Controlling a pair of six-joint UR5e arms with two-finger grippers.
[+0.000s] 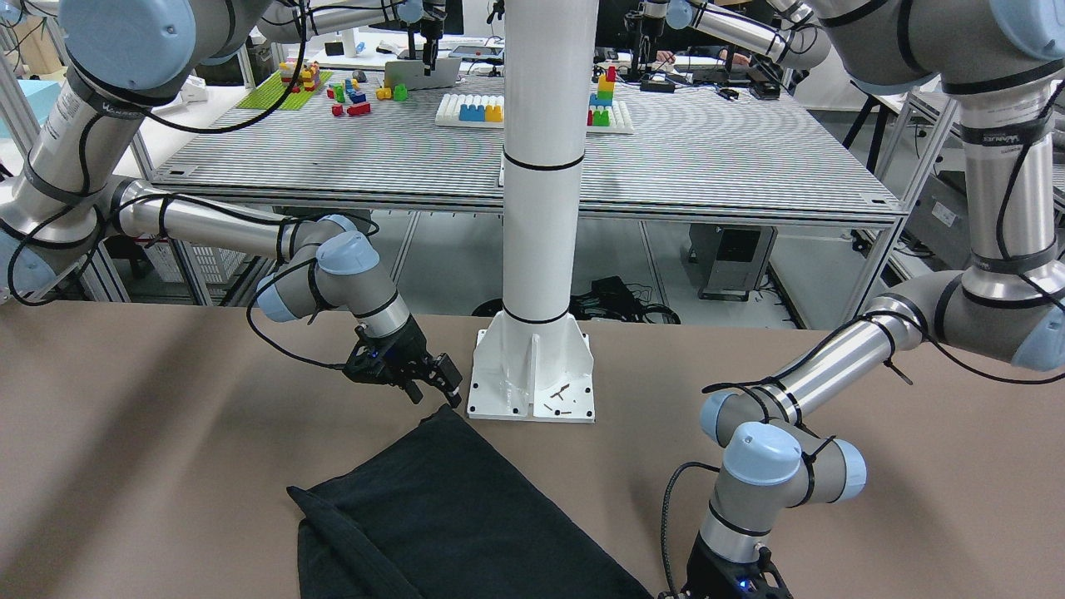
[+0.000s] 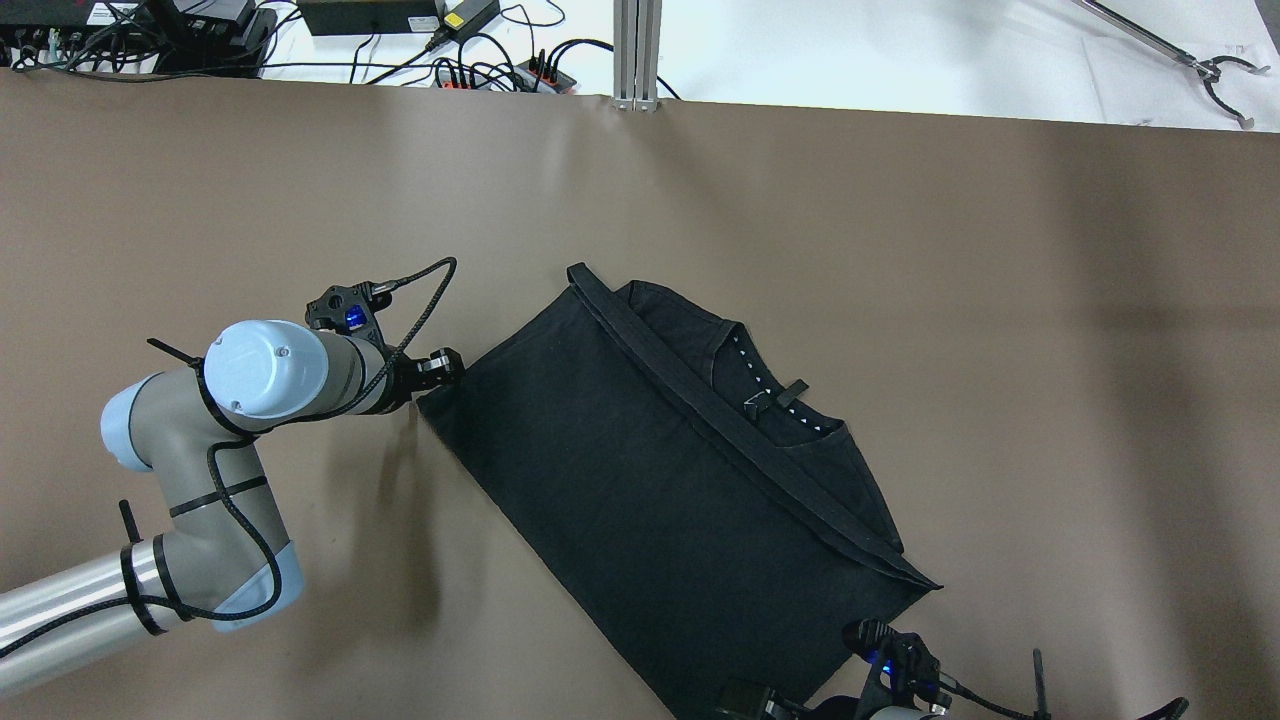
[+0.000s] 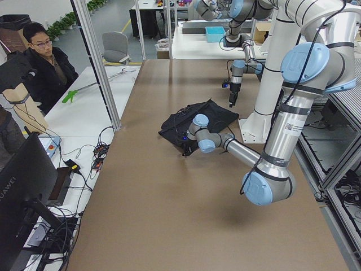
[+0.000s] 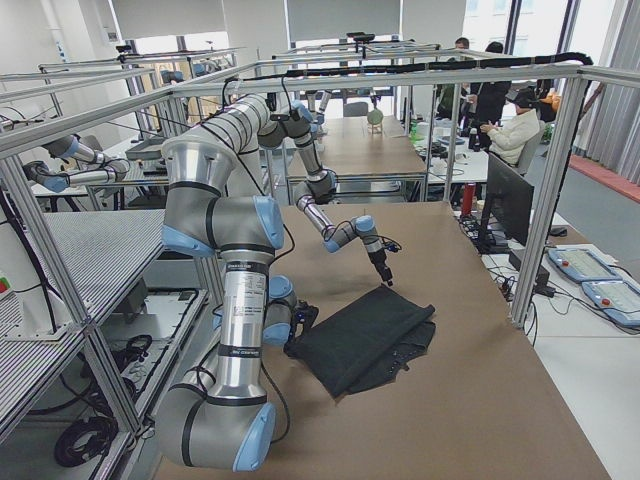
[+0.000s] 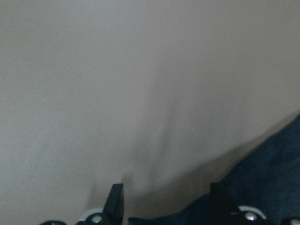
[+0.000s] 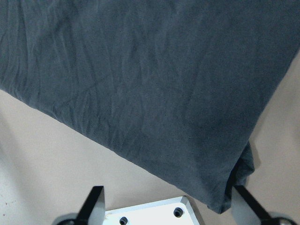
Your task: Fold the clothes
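The black garment (image 2: pixel 640 480) lies flat on the table (image 2: pixel 900 300), one corner just short of the white pillar's base plate (image 1: pixel 532 374). The right gripper (image 1: pixel 435 399) hangs beside the plate over that corner, fingers apart. The left gripper (image 2: pixel 445 368), likewise spread, straddles the corner well away from the plate. Judgement: both are stationed to pinch corners for a fold.

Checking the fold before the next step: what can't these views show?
Garment: near corner cut by overhead view's bottom edge; front view's edge crops it too.
Right tool: mostly beyond overhead view's bottom edge.
Left tool: fingertips cropped in front view; wrist view blurred.
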